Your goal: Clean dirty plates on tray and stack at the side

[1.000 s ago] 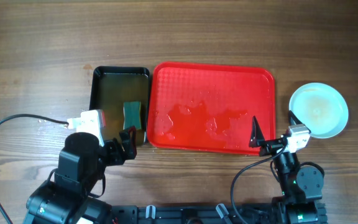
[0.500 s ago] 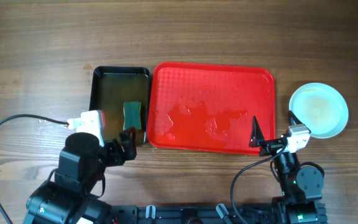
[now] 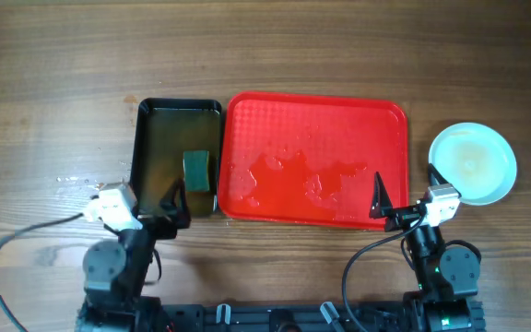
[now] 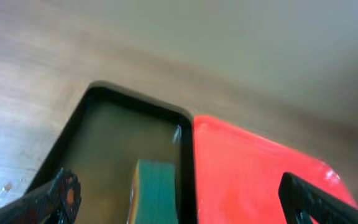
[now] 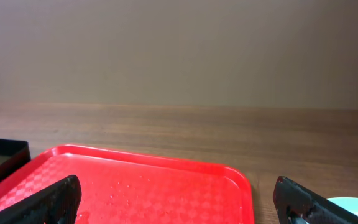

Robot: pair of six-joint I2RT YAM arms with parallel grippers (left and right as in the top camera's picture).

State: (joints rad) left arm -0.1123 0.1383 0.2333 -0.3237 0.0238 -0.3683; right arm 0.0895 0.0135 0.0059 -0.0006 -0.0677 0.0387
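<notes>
- While the wet red tray [image 3: 313,157] lies mid-table [image 3: 265,55], the plates [image 3: 473,163] sit in one pile just right of it.
- Left fingers [image 4: 55,199] are spread wide and empty over the near end of the black tub [image 3: 155,138], by the green sponge [image 3: 195,169].
- Right fingers [image 5: 51,199] are wide apart and empty at the tray's near right corner.

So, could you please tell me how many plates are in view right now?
1: a plate lies to the right of the tray, off it. More may be stacked beneath it, hidden from above.
</notes>
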